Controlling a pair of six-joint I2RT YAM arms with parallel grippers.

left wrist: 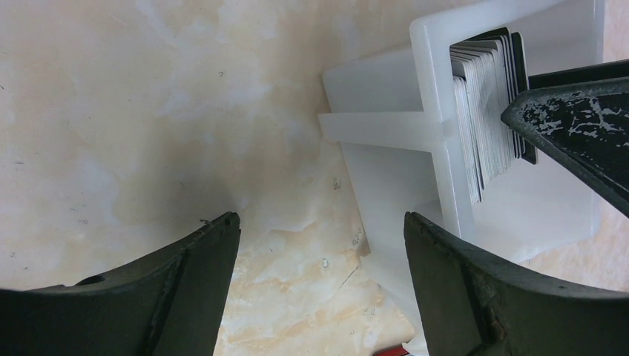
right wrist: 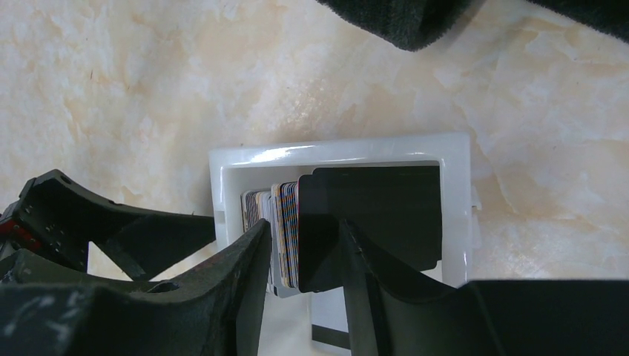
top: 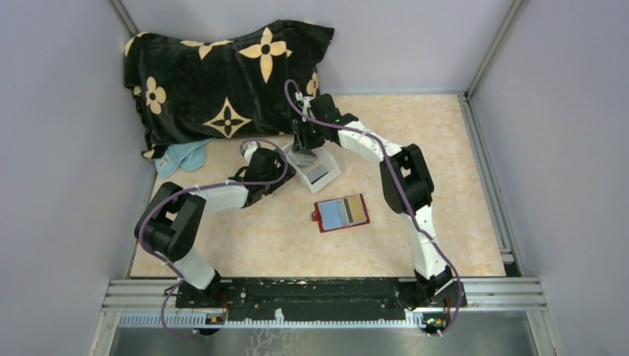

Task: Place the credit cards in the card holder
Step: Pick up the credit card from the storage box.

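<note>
You are on the pick-up step. Your right jaws are sitting down in the white tray (right wrist: pixel 334 152), toward the table's far edge, straddling the front few cards (right wrist: pixel 285 215) of the upright stack. They are standing narrowly parted, and you cannot tell whether they are pinching anything. Your left jaws are gaping wide just beside the tray, holding nothing. The holder (top: pixel 319 217) is lying open mid-table, nearer the near edge, with some cards showing in it. Next, by my reading, you are needing to close on a single card, lift it clear of the stack and carry it to the holder.
</note>
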